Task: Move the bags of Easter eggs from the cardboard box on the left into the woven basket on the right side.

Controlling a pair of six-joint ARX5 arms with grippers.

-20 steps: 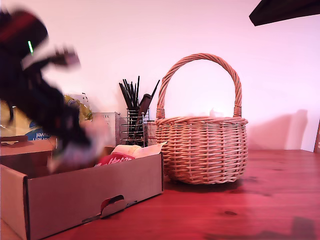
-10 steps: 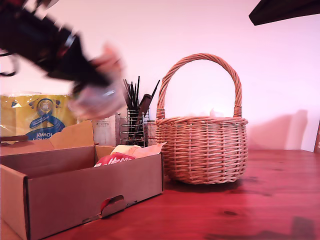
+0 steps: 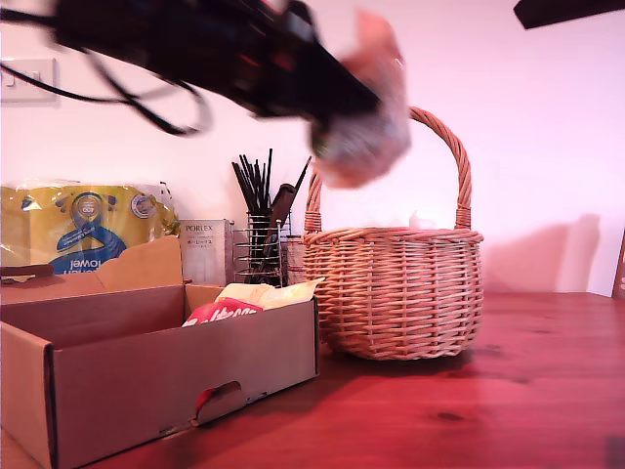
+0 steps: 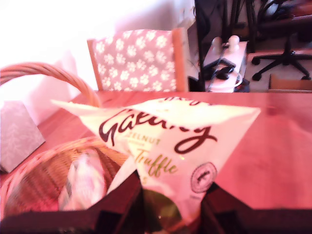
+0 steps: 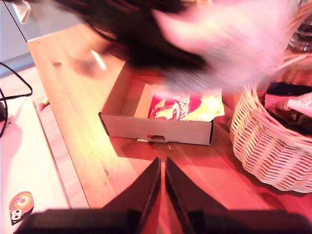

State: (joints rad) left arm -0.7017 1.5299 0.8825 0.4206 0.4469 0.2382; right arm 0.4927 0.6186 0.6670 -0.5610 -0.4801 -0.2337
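First gripper: my first gripper [image 4: 170,207] is clenched on a pale bag [image 4: 165,141] with dark script lettering, jaws pinching its lower edge. In the exterior view the arm comes in from about 10 o'clock and the blurred bag [image 3: 363,127] hangs just above the woven basket [image 3: 395,293], near its handle.
Second gripper: my second gripper [image 5: 162,183] has its jaws pressed together with nothing between them, hovering high over the table and looking down on everything.
Cardboard box: cardboard box [image 3: 156,376] sits at 8 o'clock in the exterior view, with a red and yellowish bag [image 3: 264,291] inside.
Basket: at 6 o'clock of the held bag, already has something pale in it [image 4: 85,180].
Risk: grip is only on an edge, so the crinkly plastic could slip out on the swing.
Risk 2: letting go too soon could catch the handle arch or rim and drop the bag outside, I reckon.
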